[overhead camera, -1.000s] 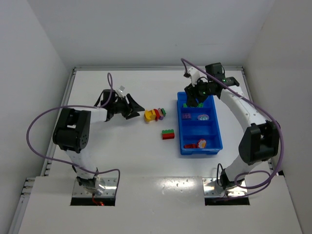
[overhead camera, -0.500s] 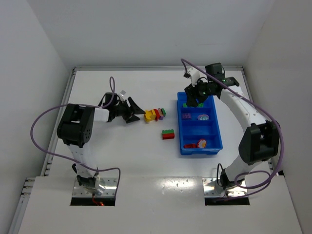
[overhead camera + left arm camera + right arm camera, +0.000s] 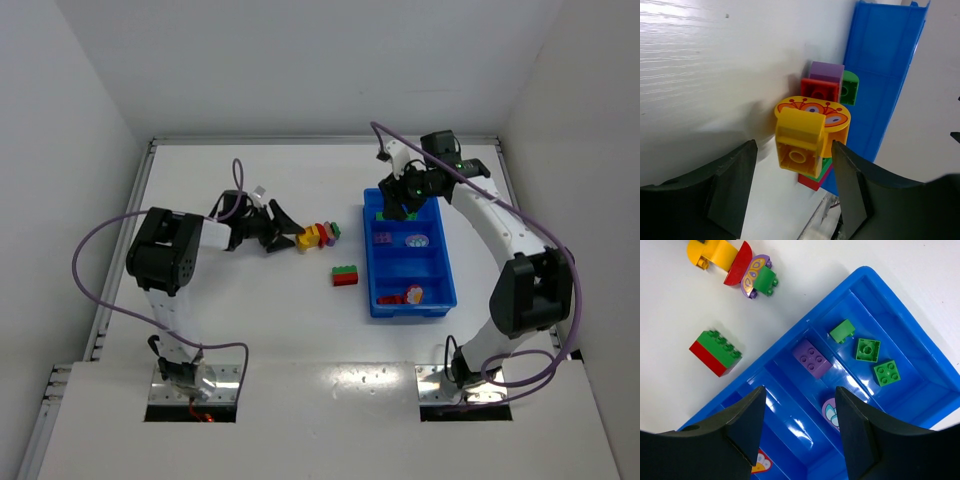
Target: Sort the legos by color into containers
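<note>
A blue tray (image 3: 440, 262) stands right of centre, also in the right wrist view (image 3: 920, 355). Its far section holds three green bricks (image 3: 867, 349); the section after it holds a purple brick (image 3: 812, 358). A yellow brick (image 3: 307, 238) (image 3: 799, 141) lies with red, purple and green pieces (image 3: 328, 232) left of the tray. A green-on-red brick (image 3: 345, 275) (image 3: 715, 352) lies nearer. My left gripper (image 3: 285, 227) (image 3: 792, 187) is open and low, jaws either side of the yellow brick and apart from it. My right gripper (image 3: 402, 207) (image 3: 799, 427) is open and empty above the tray.
White walls close the table on the left, far and right sides. The tray's near sections hold a red piece (image 3: 398, 297) and printed pieces (image 3: 415, 240). A purple cable (image 3: 90, 270) loops beside the left arm.
My left gripper has moved down and slightly right, from just left of the yellow brick to right at it. The right arm and the bricks have not moved.
</note>
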You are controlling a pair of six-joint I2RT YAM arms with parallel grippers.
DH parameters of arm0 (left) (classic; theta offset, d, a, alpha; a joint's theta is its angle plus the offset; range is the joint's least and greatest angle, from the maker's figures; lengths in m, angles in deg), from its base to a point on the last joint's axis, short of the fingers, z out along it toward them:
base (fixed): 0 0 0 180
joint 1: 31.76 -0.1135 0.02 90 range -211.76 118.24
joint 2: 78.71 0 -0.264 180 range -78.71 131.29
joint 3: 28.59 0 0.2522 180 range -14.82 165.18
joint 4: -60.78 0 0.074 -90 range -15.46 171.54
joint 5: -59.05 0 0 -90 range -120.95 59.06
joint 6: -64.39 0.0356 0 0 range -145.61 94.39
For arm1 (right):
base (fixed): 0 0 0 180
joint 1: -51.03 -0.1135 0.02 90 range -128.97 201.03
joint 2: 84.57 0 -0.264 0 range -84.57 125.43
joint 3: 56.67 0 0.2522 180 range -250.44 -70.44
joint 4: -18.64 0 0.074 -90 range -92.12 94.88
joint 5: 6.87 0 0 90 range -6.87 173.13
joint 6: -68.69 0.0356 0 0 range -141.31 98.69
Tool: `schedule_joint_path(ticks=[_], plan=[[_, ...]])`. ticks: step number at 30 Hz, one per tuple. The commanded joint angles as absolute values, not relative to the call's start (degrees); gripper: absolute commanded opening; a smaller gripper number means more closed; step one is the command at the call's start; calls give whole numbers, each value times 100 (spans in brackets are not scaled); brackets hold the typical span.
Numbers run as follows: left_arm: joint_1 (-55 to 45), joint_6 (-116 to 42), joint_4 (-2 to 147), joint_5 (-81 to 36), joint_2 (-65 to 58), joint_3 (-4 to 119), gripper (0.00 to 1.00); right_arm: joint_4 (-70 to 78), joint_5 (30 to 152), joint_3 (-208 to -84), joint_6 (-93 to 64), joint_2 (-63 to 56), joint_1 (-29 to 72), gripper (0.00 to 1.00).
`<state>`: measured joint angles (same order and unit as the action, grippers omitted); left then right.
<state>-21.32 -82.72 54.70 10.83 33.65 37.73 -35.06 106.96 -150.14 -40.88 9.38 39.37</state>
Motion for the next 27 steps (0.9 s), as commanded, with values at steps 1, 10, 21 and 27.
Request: schedule_joint_path(ticks=[1,10,21,27], plan=[[-1981,-8424,5098,1221,3423,3949,66,-3423,10651,-14998,-4170,1008,3926,59],[-1980,-8424,5037,1221,3423,4055,22,-3370,10703,-14998,-4170,1122,3926,57],[-2033,-7511,5597,2029,3028,4678,14,-2370,12520,-14734,-4592,1167,3768,61],[-2033,-7290,5784,2276,2844,4811,14,-2701,13259,-15839,-5188,2000,3443,62]])
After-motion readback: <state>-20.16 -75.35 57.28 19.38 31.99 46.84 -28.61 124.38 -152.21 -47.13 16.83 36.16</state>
